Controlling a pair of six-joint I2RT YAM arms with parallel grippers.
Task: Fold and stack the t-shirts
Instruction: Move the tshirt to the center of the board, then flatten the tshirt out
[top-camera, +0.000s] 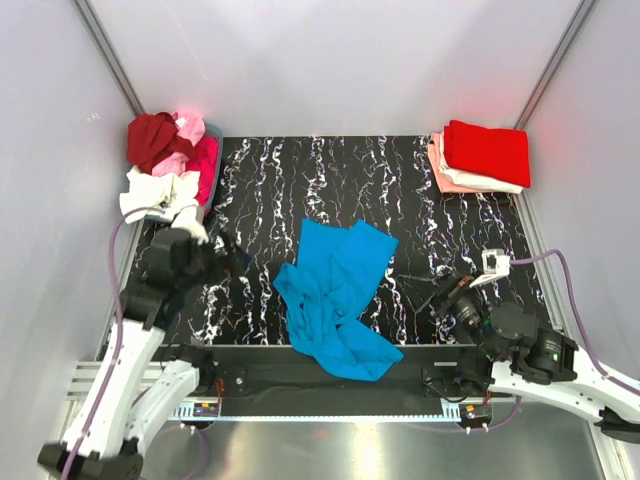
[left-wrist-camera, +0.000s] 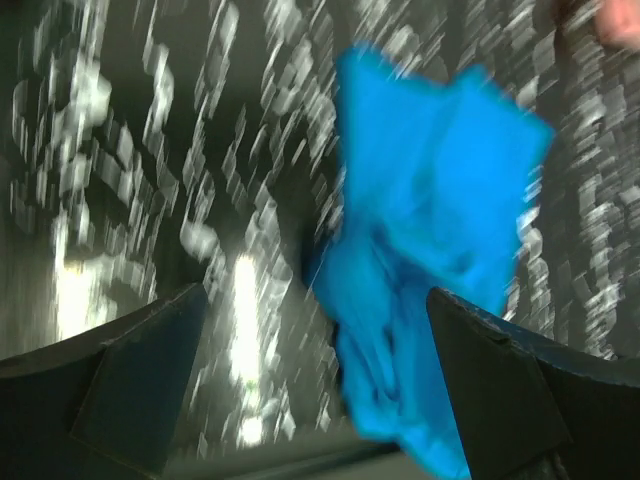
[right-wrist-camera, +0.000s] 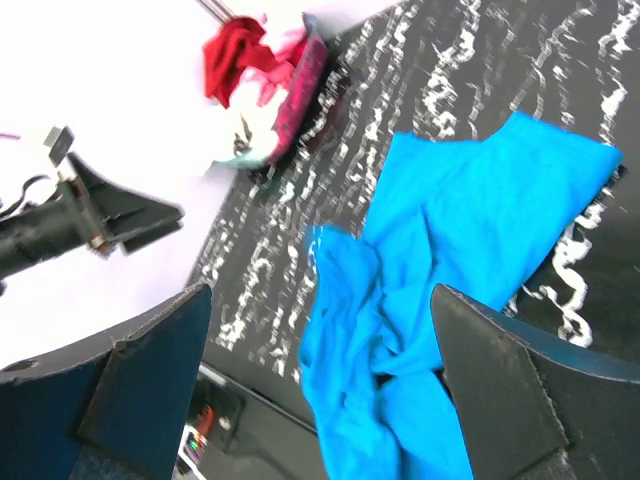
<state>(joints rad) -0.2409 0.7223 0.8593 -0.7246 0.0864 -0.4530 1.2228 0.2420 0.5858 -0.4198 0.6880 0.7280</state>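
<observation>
**Operator:** Where is the work item lying?

**Technician:** The blue t-shirt (top-camera: 335, 295) is lying crumpled and unfolded on the marbled surface (top-camera: 270, 190), at the middle of the near half. Its near end is appearing to hang over the surface's front edge. The folded stack (top-camera: 485, 155), red on top, is sitting at the far right corner. The unfolded heap (top-camera: 165, 165) is sitting at the far left.

**Operator:** What state are the hands in?

**Technician:** The left hand (top-camera: 222, 255) is standing with its fingers spread and is gripping nothing; its wrist view is blurred, but the gap is showing plainly. The right hand (top-camera: 432, 290) is likewise spread and is carrying nothing.

**Operator:** Which relation is governing the next move?

**Technician:** The garment's long axis is running roughly near to far, leaning slightly rightward at the far end. The hands are flanking it, the left hand on its left and the right hand on its right, both pointing inward at it. Neither hand is touching the cloth. The right hand is appearing marginally nearer, its fingertips lying just beside the garment's right edge.

**Operator:** What is the move calling for?

**Technician:** In my judgement, each hand is needing to reach inward across the axis, pinching one edge apiece, so the cloth is being spread flat before folding.
</observation>
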